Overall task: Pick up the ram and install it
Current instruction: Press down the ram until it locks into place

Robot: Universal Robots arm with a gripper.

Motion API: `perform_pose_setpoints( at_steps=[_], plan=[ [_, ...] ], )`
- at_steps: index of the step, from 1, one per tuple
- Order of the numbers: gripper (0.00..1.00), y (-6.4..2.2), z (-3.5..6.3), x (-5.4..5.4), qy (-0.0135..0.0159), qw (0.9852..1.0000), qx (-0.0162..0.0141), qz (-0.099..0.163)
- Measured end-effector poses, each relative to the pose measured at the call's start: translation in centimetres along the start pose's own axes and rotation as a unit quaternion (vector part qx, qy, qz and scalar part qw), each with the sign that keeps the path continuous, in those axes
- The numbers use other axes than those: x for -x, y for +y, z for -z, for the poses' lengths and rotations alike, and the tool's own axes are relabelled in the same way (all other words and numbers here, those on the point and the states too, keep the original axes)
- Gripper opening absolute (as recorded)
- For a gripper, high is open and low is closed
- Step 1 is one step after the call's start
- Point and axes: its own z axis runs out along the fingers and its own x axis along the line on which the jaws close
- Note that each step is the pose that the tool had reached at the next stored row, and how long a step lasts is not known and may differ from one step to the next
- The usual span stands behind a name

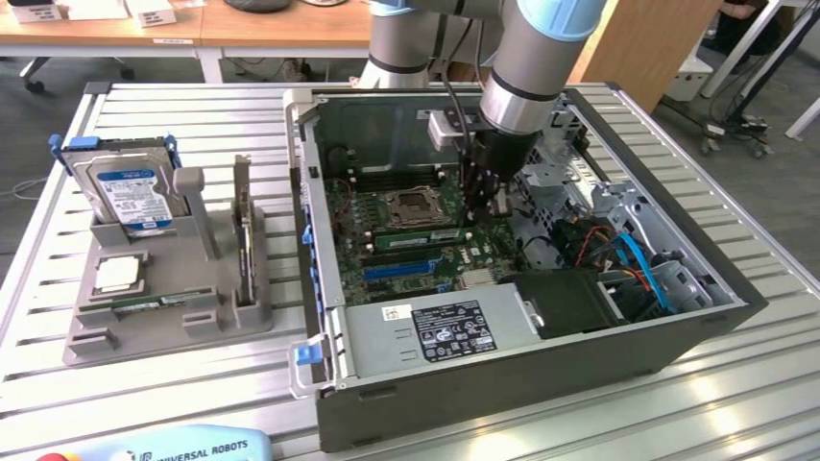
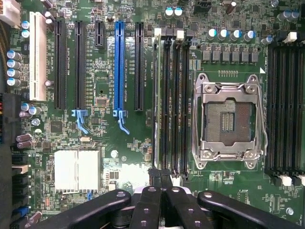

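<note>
A blue-labelled hard drive [image 1: 129, 195] stands upright in a grey holder [image 1: 167, 317] — beside the open computer case [image 1: 513, 384].

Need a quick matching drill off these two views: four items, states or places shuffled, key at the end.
1. hard drive
2. processor socket
3. gripper
4. long slot

A. shut, inside the computer case
B. standing in the grey holder outside the case
C. blue plastic
D. no chip in it, between banks of memory slots

Pairs: 1-B, 2-D, 3-A, 4-C
</note>
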Motion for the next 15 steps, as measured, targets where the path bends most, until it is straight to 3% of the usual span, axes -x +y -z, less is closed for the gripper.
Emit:
perform_pose_setpoints(
  at_steps=[15],
  plan=[
    [0.1, -0.03, -0.63, -0.02, 0.0002, 1.0, 0.0, 0.0]
  ],
)
